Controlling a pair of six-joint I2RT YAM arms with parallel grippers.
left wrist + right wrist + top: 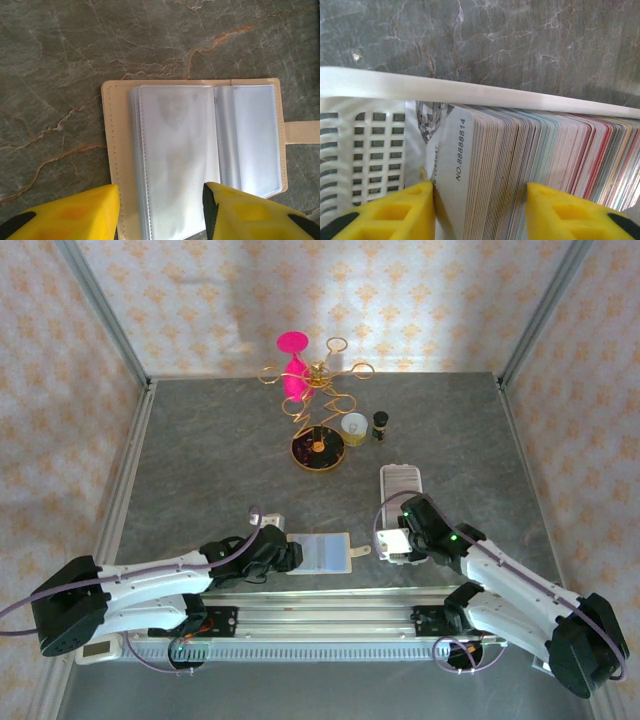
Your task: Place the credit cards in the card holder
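Presently: both pincers part-open, one at the holder, one at the cards

Left of centre, close to the near edge of the worktop [200, 460], the card holder [120, 150] lies opened flat. Its clear sleeves face up and its snap tab [302, 132] points right. My left pincer [160, 200] stands part-open over the holder's left edge, its yellow fingers [75, 212] straddling the sleeve stack and gripping nothing. To the right, the credit cards [520, 150] stand on edge, packed in a white slotted tray [370, 145]. My right pincer [480, 195] straddles a block of them with its jaws moderately apart; whether the pads press the cards I cannot tell. At far centre stand a gold wire rack [318, 380], a pink glass [294, 365], a dark plate [318, 452], a small cup [354, 427] and a dark bottle [380, 425].
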